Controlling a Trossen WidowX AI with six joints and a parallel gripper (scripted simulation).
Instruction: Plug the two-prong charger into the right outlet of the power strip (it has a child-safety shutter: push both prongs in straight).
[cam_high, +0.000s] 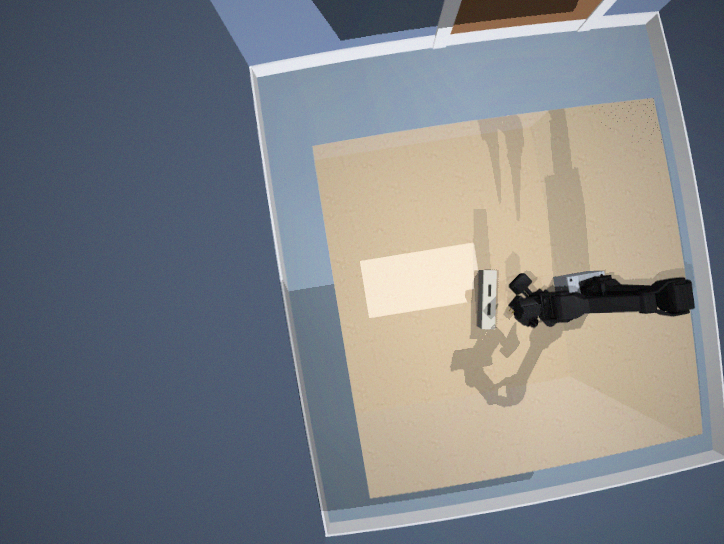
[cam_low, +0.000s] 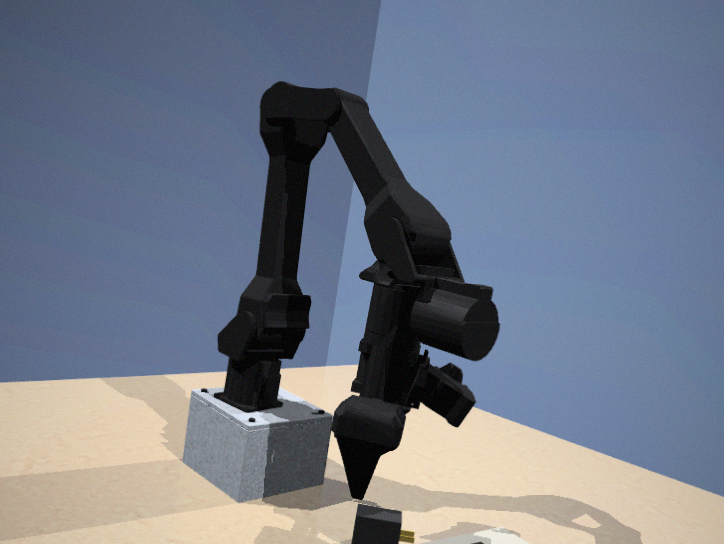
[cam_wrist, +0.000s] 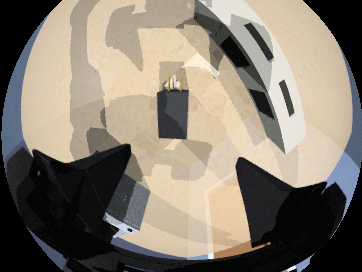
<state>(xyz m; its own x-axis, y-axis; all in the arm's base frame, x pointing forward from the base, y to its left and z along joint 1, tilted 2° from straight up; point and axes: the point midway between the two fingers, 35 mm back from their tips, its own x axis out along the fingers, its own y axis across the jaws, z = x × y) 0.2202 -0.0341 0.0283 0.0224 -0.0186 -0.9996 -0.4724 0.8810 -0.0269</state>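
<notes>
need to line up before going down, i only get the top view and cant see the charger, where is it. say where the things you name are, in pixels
Observer: The wrist view shows the dark charger (cam_low: 376, 525) (cam_wrist: 173, 115) ahead of the gripper (cam_high: 516, 297) (cam_wrist: 184, 156), centred sideways between its two open fingers.
Operator: which way do the prongs point
Observer: In the exterior view the brass prongs (cam_low: 407, 535) (cam_wrist: 175, 84) stick out sideways from the charger, toward the power strip (cam_high: 488, 299) (cam_wrist: 292, 112).
Operator: anything gripped
Observer: No, the wrist view shows the fingers wide apart with nothing between them.
</notes>
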